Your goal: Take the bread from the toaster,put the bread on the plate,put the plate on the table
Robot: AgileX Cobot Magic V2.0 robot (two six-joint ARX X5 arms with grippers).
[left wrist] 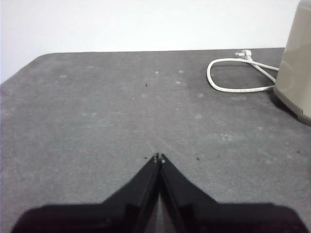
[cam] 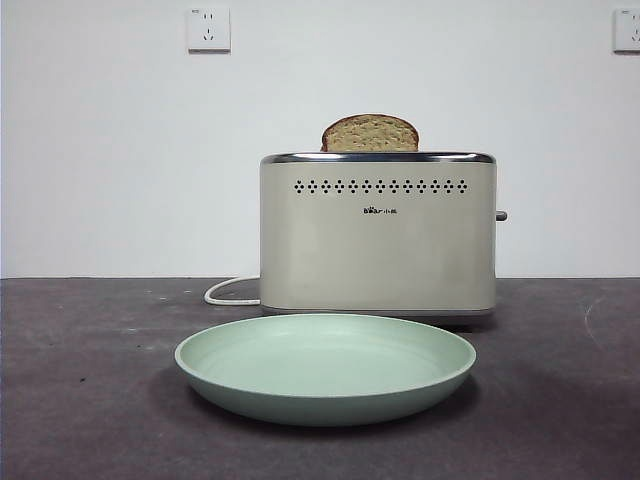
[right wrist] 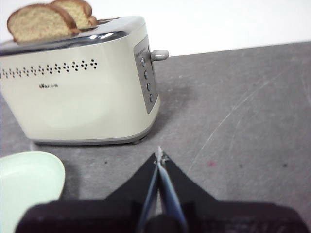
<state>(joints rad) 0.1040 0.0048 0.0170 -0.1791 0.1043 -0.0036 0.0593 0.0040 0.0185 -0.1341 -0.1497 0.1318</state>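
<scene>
Sitting closed and empty, both the left gripper (left wrist: pixel 159 156) and right gripper (right wrist: pixel 159 154) are well away from the bread (right wrist: pixel 36 22) in the toaster (right wrist: pixel 77 87).

I see the dark grey table (cam: pixel 80 400), scuffed and specked, carrying the toaster (cam: pixel 378 235) upright toward the back, the plate (cam: pixel 325 367) flat just in front of the toaster, and the white cord (cam: pixel 228 290) looping on the surface beside the toaster.
</scene>
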